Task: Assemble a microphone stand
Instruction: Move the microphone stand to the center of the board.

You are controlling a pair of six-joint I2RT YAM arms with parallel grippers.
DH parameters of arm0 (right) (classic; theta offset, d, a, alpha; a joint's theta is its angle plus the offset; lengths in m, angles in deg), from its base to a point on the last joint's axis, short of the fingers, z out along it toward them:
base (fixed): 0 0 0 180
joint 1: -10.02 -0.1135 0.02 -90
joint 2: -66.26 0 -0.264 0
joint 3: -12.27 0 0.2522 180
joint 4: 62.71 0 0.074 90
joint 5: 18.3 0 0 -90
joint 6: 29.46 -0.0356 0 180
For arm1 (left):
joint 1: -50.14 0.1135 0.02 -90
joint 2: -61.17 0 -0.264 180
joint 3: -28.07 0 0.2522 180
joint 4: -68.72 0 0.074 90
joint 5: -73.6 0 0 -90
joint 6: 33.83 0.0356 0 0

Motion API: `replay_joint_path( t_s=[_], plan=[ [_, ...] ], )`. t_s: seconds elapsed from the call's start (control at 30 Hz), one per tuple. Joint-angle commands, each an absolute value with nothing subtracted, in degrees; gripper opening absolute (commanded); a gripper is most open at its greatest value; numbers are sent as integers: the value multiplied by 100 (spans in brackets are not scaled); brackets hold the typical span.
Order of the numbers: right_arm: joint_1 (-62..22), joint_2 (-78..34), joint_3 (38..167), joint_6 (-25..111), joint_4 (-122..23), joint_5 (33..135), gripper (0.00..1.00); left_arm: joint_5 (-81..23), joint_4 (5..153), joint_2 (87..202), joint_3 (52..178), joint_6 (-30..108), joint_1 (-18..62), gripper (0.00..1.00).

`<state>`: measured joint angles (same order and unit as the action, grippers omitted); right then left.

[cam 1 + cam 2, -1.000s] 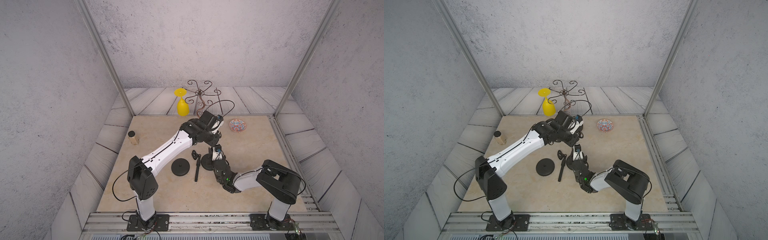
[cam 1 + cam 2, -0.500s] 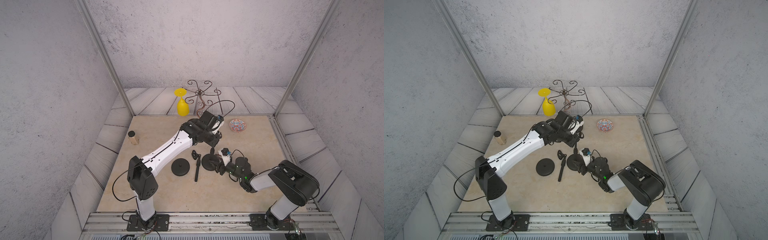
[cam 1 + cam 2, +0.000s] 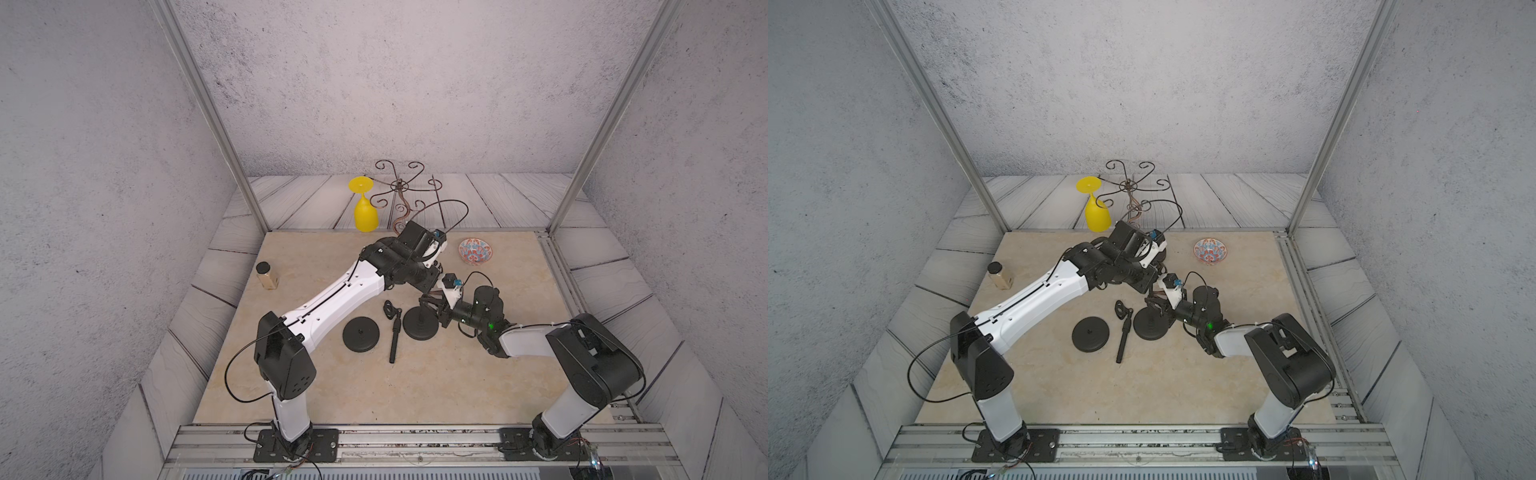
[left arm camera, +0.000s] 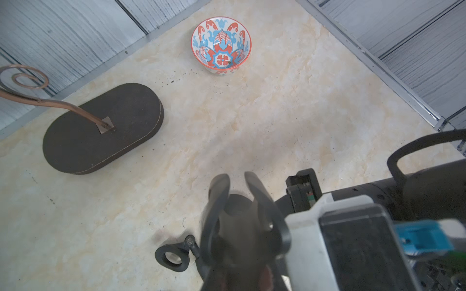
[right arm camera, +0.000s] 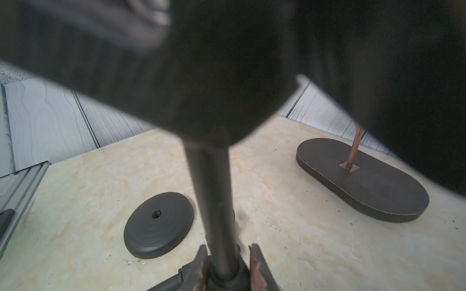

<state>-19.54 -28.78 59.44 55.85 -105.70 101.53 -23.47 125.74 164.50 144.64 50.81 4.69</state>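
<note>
On the left, farthest out from the right end effector (image 5: 227, 249), the spare round base (image 3: 360, 334) lies flat on the tabletop (image 3: 374, 395) with its centre hole empty. Nearer in on that same side lies a loose rod (image 3: 394, 338), its ring clip (image 4: 171, 257) at the end away from the robot. Directly below the right end effector sits the second round base (image 3: 420, 328), and the pole (image 5: 214, 189) stands upright in it. The right fingers (image 5: 256, 259) are closed in on a collar partway up the pole, one on each side. The left end effector (image 4: 235, 181) is clamped on the pole's top from above.

The step in hand looks like screwing the pole down into that base. To do it well, the left grip should serve only as a guide that holds the pole plumb, since a lean would likely cross the thread. The turning belongs at the collar, in short twists with a fresh grip between them. Nothing pins the base, so it may spin along with the pole. Some downward pressure through the pole should help. The loose rod lies just beside the base, and a swinging right wrist could knock it.
</note>
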Motion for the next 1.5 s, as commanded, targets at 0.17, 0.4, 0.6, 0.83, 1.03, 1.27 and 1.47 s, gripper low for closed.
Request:
replay_joint_path(
  t_s=[0.17, 0.4, 0.6, 0.83, 1.03, 1.27, 1.47],
  plan=[
    [-3223, -3172, 5384, 5385, -10418, 5275, 0, -2569, 12726, 16320, 14370, 5042, 427, 16],
    [-4877, -4196, 6116, 5315, -10996, 909, 0, -2587, 12756, 16331, 14376, 5029, 426, 16],
    [-4818, -4122, 5860, 5537, -11839, 3145, 34, -2529, 12783, 16317, 14370, 5054, 429, 16],
    [-4035, -3286, 4742, 5273, -11994, 6757, 63, -2533, 12739, 16296, 14362, 5061, 444, 18],
    [-3671, -3109, 4772, 5386, -11545, 7190, 64, -2542, 12689, 16244, 14354, 4990, 487, 39],
    [-3289, -3263, 5241, 5463, -11178, 7386, 60, -2623, 12342, 15694, 14022, 4685, 598, 57],
    [-3073, -3495, 5599, 5421, -11094, 7344, 35, -2836, 12074, 14940, 13448, 4203, 931, 60]
  ],
)
